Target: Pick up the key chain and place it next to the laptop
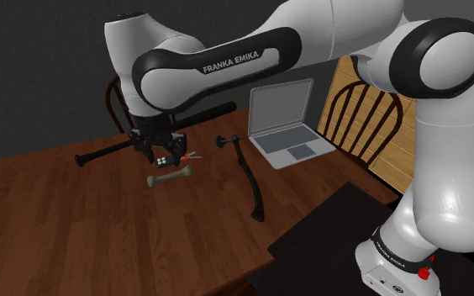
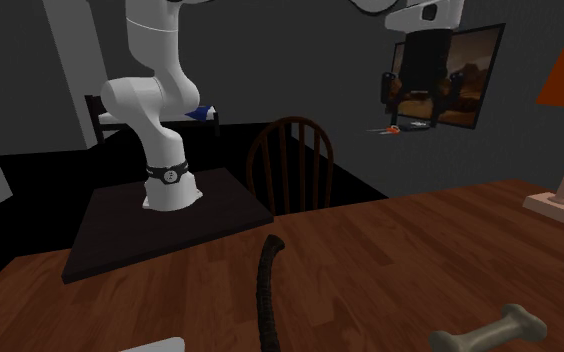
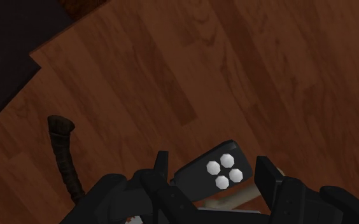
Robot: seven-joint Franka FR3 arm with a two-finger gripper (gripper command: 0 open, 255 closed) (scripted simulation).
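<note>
While my gripper [image 1: 165,158] hangs high above the wooden table [image 1: 59,219], its 2 fingers [image 3: 162,170] clasp the black key chain [image 3: 215,172] with 4 white buttons, nearer my base than a pale bone [image 1: 170,176] and well apart from the open laptop [image 1: 284,124].

FRANKA EMIKA stands in white letters on the black side strip of the arm [image 1: 227,66].
</note>
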